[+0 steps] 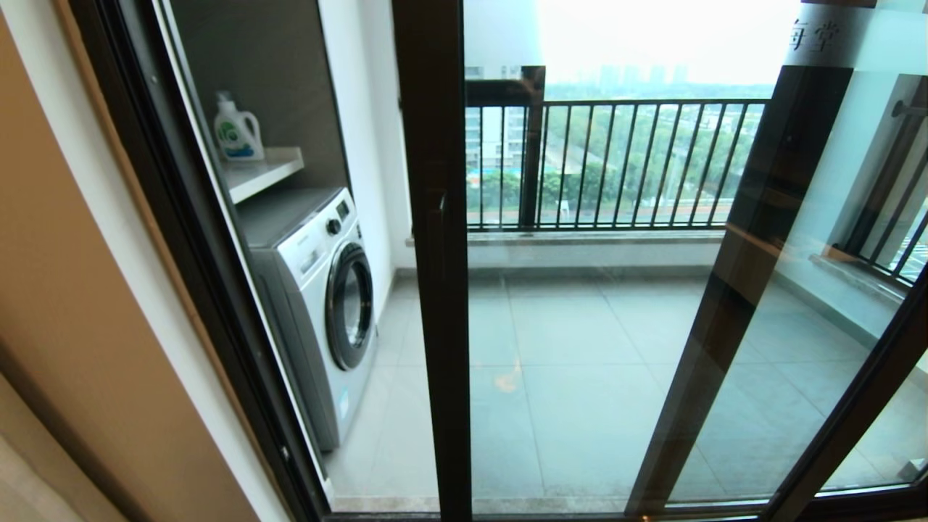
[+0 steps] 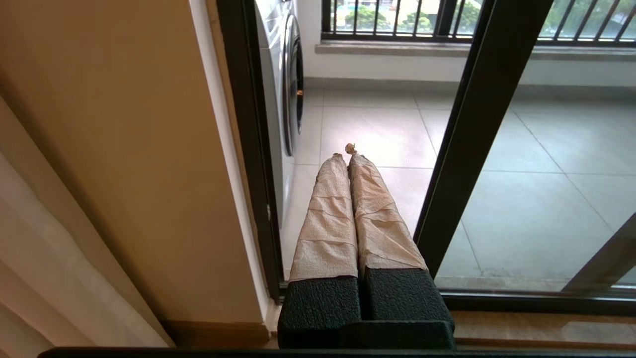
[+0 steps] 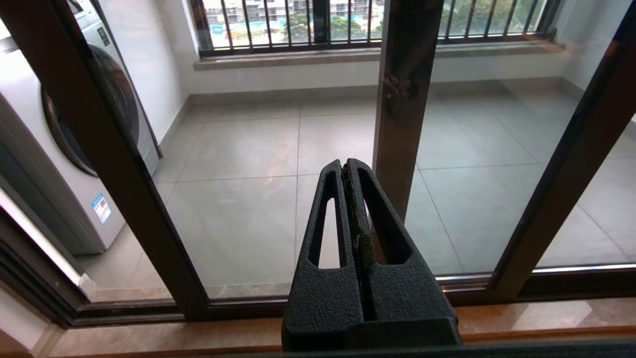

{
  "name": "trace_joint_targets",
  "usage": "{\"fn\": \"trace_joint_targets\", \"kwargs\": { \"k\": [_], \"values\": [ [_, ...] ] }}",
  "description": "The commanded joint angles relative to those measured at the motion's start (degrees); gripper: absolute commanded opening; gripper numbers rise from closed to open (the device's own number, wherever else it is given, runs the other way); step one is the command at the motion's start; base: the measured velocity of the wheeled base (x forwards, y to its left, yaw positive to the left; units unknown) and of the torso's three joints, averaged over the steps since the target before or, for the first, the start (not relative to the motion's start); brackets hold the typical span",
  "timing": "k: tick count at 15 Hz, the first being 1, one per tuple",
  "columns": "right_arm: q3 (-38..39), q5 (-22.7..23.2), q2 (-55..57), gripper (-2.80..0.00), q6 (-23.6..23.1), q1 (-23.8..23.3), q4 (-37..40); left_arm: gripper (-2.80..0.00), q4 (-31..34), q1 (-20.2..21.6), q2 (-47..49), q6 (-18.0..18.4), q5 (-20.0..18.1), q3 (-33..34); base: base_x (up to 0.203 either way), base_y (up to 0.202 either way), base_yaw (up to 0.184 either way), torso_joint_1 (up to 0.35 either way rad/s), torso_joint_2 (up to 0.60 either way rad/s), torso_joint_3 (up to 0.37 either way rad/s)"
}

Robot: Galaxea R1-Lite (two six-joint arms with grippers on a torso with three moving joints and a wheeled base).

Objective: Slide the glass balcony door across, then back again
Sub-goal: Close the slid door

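At the far left of the head view a tan wall (image 1: 65, 304) meets the dark outer door frame (image 1: 188, 239). Past it, on the balcony, a white front-loading washing machine (image 1: 319, 297) stands under a shelf (image 1: 261, 170) carrying a detergent bottle (image 1: 236, 130). The glass balcony door (image 1: 580, 304) has its dark brown upright (image 1: 433, 254) near the middle of the view, a black bar handle (image 1: 437, 239) on it — a gap stays open between this upright and the outer frame. Further right, a second dark-framed panel (image 1: 739, 290) overlaps it, with a frosted strip of Chinese characters (image 1: 819, 32) at the top. Beyond the glass runs a black balcony railing (image 1: 616, 163).

The left gripper (image 2: 345, 151), fingers wrapped in beige tape and pressed together, points into the gap beside the upright, apart from it. The right gripper (image 3: 346, 166) — black fingers together, holding nothing — faces the glass.
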Motion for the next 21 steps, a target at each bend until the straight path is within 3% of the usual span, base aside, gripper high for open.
{"fn": "trace_joint_targets", "kwargs": {
  "k": [1,15,17,21],
  "values": [
    [0.18,-0.10,0.05,-2.80,-0.19,-0.02,-0.25,-2.80,0.02,0.01,0.06,-0.03,0.00,-0.05,0.000,0.000,0.000,0.000,0.00,0.000],
    [0.18,-0.10,0.05,-2.80,-0.19,-0.02,-0.25,-2.80,0.02,0.01,0.06,0.94,0.09,0.04,0.000,0.000,0.000,0.000,0.00,0.000],
    [0.18,-0.10,0.05,-2.80,-0.19,-0.02,-0.25,-2.80,-0.55,0.01,0.07,3.55,-0.27,-0.39,0.000,0.000,0.000,0.000,0.00,0.000],
    [0.18,-0.10,0.05,-2.80,-0.19,-0.02,-0.25,-2.80,-2.29,0.03,11.37,4.67,-4.88,-10.51,0.000,0.000,0.000,0.000,0.00,0.000]
  ]
}}
